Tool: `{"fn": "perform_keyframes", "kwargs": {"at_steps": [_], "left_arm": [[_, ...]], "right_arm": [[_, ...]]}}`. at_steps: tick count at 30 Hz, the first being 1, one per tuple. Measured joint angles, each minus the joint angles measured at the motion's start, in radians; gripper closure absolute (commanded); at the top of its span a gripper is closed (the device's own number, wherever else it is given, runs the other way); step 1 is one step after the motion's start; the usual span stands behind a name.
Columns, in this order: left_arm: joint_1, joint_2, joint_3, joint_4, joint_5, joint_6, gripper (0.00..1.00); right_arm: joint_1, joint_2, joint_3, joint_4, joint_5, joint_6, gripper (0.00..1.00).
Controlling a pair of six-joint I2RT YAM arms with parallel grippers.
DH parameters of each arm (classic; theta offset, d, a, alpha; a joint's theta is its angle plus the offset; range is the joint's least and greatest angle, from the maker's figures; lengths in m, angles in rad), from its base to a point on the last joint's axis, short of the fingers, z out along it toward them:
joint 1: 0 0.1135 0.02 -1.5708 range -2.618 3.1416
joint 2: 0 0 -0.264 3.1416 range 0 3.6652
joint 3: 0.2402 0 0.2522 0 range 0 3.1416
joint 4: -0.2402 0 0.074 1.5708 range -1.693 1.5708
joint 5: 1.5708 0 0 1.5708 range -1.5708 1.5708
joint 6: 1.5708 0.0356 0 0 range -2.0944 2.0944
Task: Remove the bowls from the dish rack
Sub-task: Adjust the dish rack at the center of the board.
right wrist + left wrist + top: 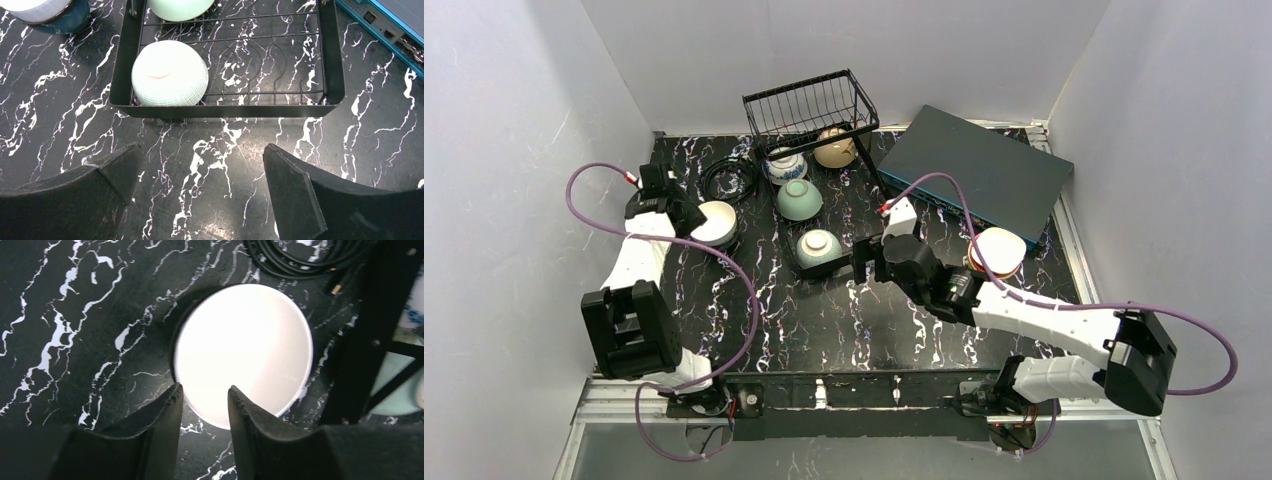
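The black wire dish rack (856, 100) runs from its raised basket at the back toward the table's middle. It holds a beige bowl (835, 150), a blue-and-white bowl (784, 166), a pale green bowl (799, 200) and an upturned pale bowl (819, 245) at the near end (170, 72). A dark teal bowl with a white inside (715, 222) stands on the table left of the rack. My left gripper (204, 390) hovers over its near rim (243, 355), fingers apart and holding nothing. My right gripper (200, 155) is wide open over bare table just before the rack's near end (225, 111).
A flat dark teal box (974, 170) lies at the back right. Another bowl (999, 248) sits on the table beside the right arm. A coiled black cable (729, 180) lies behind the left bowl. White walls close in both sides.
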Motion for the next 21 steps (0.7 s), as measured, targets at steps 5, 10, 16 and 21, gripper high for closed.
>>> {"fn": "perform_keyframes", "kwargs": {"at_steps": [5, 10, 16, 21], "left_arm": [[-0.068, -0.076, -0.003, -0.002, 0.001, 0.028, 0.42], [-0.152, -0.159, -0.003, -0.002, 0.001, 0.058, 0.22], [-0.215, -0.254, -0.039, -0.004, 0.021, 0.077, 0.02], [-0.266, -0.299, -0.055, -0.021, 0.050, 0.095, 0.02]], "right_arm": [[0.000, 0.079, 0.093, -0.062, -0.015, -0.027, 0.01], [-0.023, 0.178, 0.202, -0.154, -0.024, -0.070, 0.01], [-0.080, 0.280, 0.319, -0.269, -0.034, -0.119, 0.01], [-0.135, 0.360, 0.416, -0.333, -0.048, -0.158, 0.01]]}}
